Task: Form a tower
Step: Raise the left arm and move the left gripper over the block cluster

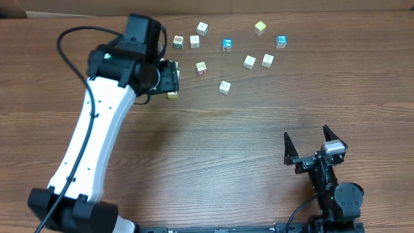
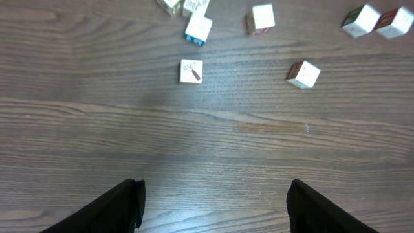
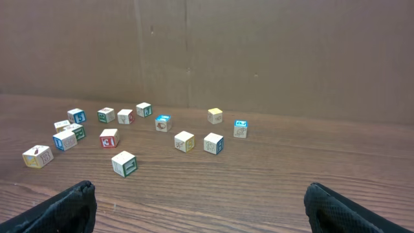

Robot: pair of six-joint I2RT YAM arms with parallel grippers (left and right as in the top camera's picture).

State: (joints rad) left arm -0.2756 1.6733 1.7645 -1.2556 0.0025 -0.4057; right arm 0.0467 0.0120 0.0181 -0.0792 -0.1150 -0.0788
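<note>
The brown wood-grain table (image 1: 272,123) carries everything. The white left arm (image 1: 97,129) reaches over its far left part. Its black left pincer (image 2: 213,194) hangs high over bare wood, fingers spread wide with nothing between them. The black right pincer (image 1: 305,133) is held well above the table near the front right edge, also spread fully and empty.

There is no tower: tiny pale wooden cubes (image 3: 65,140) lie singly in the tight cluster at the far left of the right wrist view, with a blue printed face turned toward that camera. In the overhead view the left arm hides it. To its right, loose pale printed cubes (image 1: 250,62) lie scattered, most well apart.
</note>
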